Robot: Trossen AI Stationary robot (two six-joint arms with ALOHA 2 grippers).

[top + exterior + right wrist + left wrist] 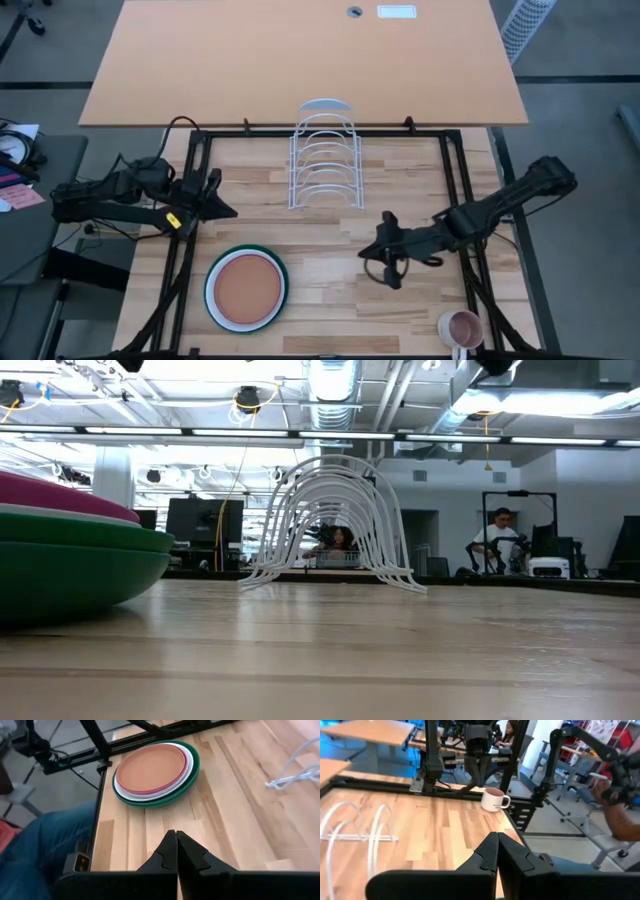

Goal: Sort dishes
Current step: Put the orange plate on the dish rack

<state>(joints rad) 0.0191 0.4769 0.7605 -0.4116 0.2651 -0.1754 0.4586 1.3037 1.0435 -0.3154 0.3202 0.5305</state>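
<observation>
Four plates stacked near the front of the table: brown plate (151, 767) on top, then pink plate (186, 770), white plate (165, 793), green plate (192, 772) at the bottom. Wire rack (325, 160) empty, toward the back. Mug (462, 327) at the front right corner, not part of the job.

Right gripper (176, 840) pinched fully shut, holding nothing, fingers aimed at the stack, which lies ahead of the tips, well apart. Left gripper (497, 842) likewise closed tight and empty, moving near the left table edge, stack off to one side of its fingers, mug far ahead of them.

Nothing sorted yet, by the look of it; first step likely lifting the brown plate. To do it well: open wide before closing in, come low at the rim, slide one finger under the lip and one over, pinch only the top plate. Lift slowly, tilt upright, then lower between two rack wires. Risk: dragging the pink plate along or nudging the whole stack.
</observation>
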